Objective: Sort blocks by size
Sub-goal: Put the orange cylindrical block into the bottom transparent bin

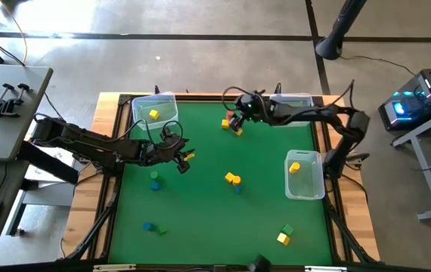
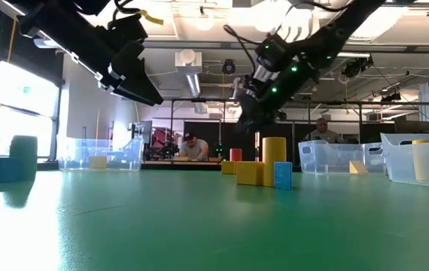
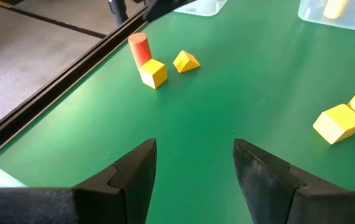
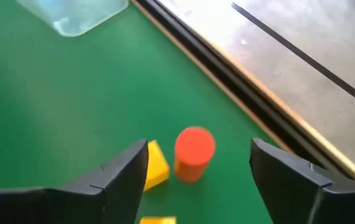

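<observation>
Green felt covers the tabletop (image 1: 215,204), which is framed by a wooden border and is seen from above with concrete floor around it. No brand, label or legible writing can be made out in any view.

Three clear bins are seen from above: one at the far left corner (image 1: 155,109), one at the far right corner (image 1: 291,102) and one along the right edge (image 1: 306,175); a yellow block lies in the first and in the last. The blocks are scattered over the tabletop: a red cylinder (image 4: 194,152) with yellow pieces (image 4: 156,165) near the far edge, a yellow pair (image 1: 233,179) at the centre, blue and green ones (image 1: 154,180) toward the left, and a green-and-yellow pair (image 1: 284,234) near the front right.

The right gripper (image 4: 199,171) is held just above the red cylinder, its fingers spread apart with the cylinder between them and nothing grasped. The left gripper (image 3: 194,174) is poised over bare felt left of centre, its fingers parted and empty, the yellow centre pair (image 3: 345,118) lying ahead of it.

Only the low view shows the room behind, where people are seated at desks. Both wrist views show the cylinder's round red top.
</observation>
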Controlling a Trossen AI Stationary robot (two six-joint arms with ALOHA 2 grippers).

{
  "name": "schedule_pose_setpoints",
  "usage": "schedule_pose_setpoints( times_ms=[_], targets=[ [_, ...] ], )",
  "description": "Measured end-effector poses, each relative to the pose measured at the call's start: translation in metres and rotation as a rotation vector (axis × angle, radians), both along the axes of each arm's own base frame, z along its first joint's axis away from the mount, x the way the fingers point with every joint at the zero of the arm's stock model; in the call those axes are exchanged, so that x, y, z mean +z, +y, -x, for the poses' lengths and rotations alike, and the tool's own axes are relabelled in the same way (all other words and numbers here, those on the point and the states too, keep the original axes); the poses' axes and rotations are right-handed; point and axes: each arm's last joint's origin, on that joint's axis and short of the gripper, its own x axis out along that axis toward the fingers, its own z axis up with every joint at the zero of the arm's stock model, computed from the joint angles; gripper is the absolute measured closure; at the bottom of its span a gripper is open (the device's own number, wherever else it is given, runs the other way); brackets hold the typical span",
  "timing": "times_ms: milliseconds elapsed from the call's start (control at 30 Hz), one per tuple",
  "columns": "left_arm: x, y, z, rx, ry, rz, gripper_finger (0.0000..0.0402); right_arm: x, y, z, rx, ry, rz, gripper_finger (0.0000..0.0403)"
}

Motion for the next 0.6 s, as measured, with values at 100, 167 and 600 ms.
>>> schedule_pose_setpoints(
  times_ms=[100, 167, 600],
  targets=[
    [0.0, 0.0, 0.0, 0.0, 0.001, 0.0, 0.0202, -0.003, -0.009, -0.011, -0.012, 0.036, -0.026, 0.0124],
    [0.0, 0.0, 0.0, -0.001, 0.0, 0.0, 0.0202, -0.009, -0.013, -0.018, -0.019, 0.052, -0.044, 0.0124],
    [0.0, -0.001, 0.0, -0.004, 0.0, 0.001, 0.0202, -0.033, -0.021, -0.034, -0.033, 0.111, -0.084, 0.0137]
  ],
)
